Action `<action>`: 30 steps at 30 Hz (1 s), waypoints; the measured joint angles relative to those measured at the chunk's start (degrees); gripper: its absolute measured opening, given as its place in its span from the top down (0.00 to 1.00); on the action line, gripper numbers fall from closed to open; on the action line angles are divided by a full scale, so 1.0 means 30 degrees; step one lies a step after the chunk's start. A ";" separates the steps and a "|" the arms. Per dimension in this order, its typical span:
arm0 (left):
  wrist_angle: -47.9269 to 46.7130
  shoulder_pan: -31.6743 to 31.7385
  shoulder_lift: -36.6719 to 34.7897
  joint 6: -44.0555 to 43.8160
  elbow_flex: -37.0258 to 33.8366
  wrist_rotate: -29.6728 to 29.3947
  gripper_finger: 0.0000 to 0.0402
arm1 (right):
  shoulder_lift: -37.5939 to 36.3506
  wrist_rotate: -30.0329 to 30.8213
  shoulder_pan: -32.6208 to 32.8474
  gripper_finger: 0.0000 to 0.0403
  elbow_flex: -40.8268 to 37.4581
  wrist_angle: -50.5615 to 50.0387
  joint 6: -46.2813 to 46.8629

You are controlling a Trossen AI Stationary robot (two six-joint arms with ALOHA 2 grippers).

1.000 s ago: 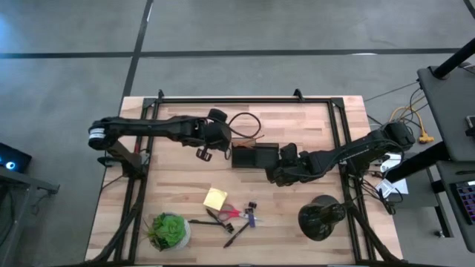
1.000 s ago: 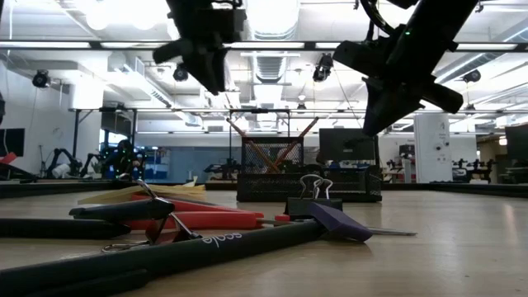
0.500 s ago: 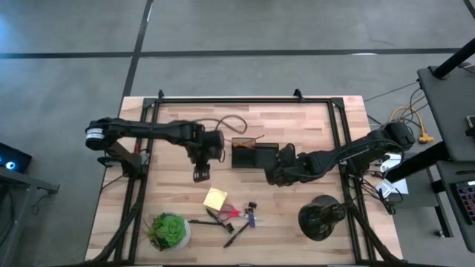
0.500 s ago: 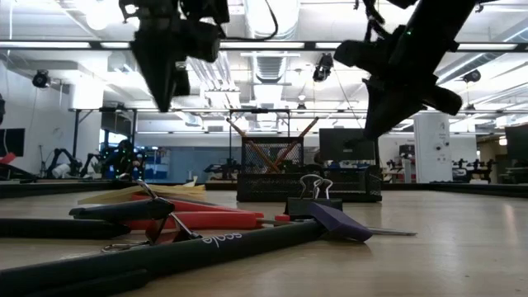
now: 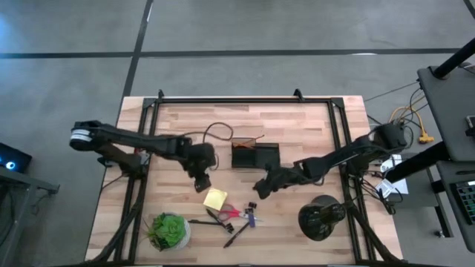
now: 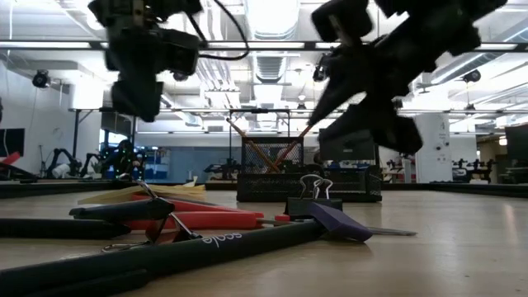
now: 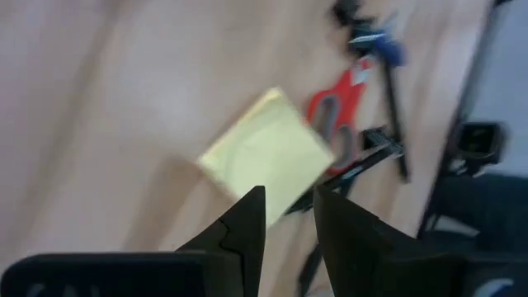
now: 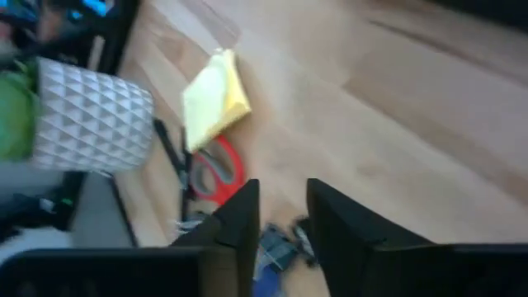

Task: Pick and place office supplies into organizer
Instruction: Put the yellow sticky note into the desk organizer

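The left tool (image 5: 199, 183) hovers above the square yellow sticky-note pad (image 5: 215, 198), fingers slightly spread and empty. The right tool (image 5: 261, 188) hangs near, also slightly spread, empty.

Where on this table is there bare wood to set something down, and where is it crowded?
Bare wood lies along the far edge of the table behind the organizer, and left of the sticky-note pad above the potted plant. It is crowded around the scissors, pens and clips.
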 joint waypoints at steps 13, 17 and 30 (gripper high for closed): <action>0.3310 -0.5016 -0.1293 0.5844 -0.3622 -0.5651 0.78 | 0.4633 0.1738 0.0390 0.51 0.4643 -0.0075 0.3379; 0.3505 -0.6035 -0.0698 0.6821 -0.3680 -0.6179 0.78 | 0.5762 0.1581 0.0496 0.51 0.5922 -0.0901 0.4576; 0.3972 -0.6721 0.1298 0.6797 -0.3760 -0.6601 0.78 | 1.0054 -0.0161 0.0710 0.51 1.0927 -0.1061 0.5295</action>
